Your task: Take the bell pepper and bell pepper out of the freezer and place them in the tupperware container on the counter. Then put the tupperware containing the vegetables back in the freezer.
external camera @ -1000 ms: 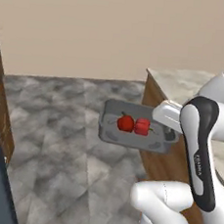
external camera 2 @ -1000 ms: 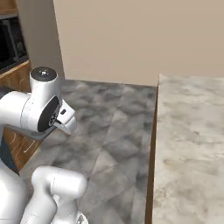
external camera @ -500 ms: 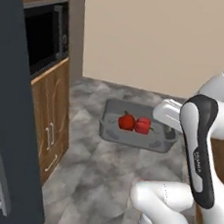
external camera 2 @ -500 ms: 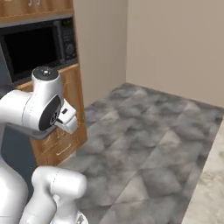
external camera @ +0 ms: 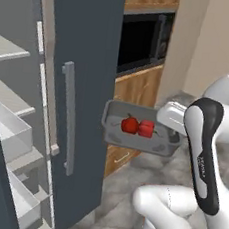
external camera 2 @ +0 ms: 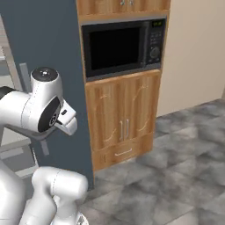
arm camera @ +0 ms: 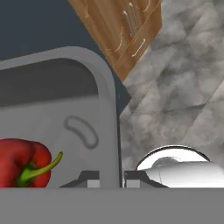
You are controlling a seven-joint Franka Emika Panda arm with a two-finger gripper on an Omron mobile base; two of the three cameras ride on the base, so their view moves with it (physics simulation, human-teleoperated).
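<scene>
The dark grey tupperware container (external camera: 117,118) hangs in the air in front of the open freezer (external camera: 88,53). Two red bell peppers (external camera: 130,124) (external camera: 146,129) lie side by side in its middle. My gripper (arm camera: 111,180) is shut on the tub's rim (arm camera: 114,131), one tip inside the wall and one outside. In the hand view one pepper (arm camera: 19,162) with a green stem lies at the lower left of the tub floor. The freezer's door edge carries a grey bar handle (external camera: 68,121); light grey shelves (external camera: 7,99) and pale drawers (external camera: 13,135) show to its left. The counter is out of view.
A wooden cabinet (external camera 2: 123,118) with a built-in black microwave (external camera 2: 118,46) stands right beside the freezer (external camera 2: 44,39). One freezer door stands shut, just left of the tub. Grey stone floor (external camera 2: 176,176) spreads to the right, with a beige wall (external camera 2: 193,52) behind.
The whole picture has swung: the base turned from the counter and floor toward the freezer and microwave cabinet. The tub with both peppers stays in my gripper.
</scene>
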